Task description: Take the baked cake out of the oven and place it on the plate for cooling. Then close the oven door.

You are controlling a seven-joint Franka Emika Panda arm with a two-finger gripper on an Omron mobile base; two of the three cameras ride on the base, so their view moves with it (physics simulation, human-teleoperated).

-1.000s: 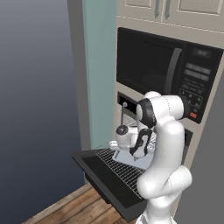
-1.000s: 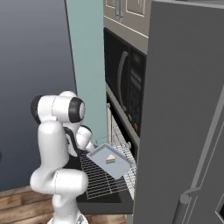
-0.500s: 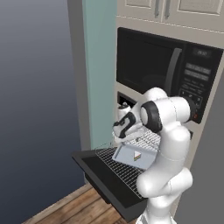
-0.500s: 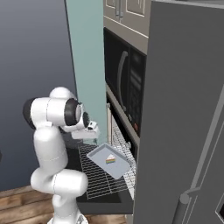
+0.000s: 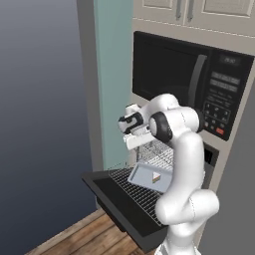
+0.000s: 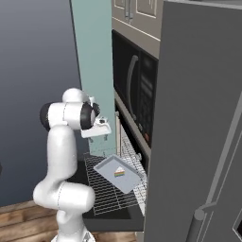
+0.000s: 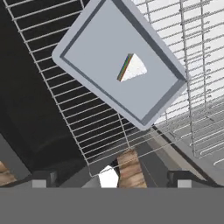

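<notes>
A: What's biggest here?
B: The oven (image 6: 124,142), mostly hidden by a grey panel at 3 o'clock. Its door (image 5: 124,206) lies dropped flat, cut off low in the left base view behind the arm.
A: And the cake?
B: A small wedge (image 7: 132,68) on a grey tray (image 7: 94,57) resting on the pulled-out rack (image 6: 106,191).
A: The gripper?
B: The gripper (image 5: 135,142) hangs above the tray, touching nothing, jaws spread wide. Only the dark tips (image 7: 39,179) show at 6 o'clock in the hand view.
</notes>
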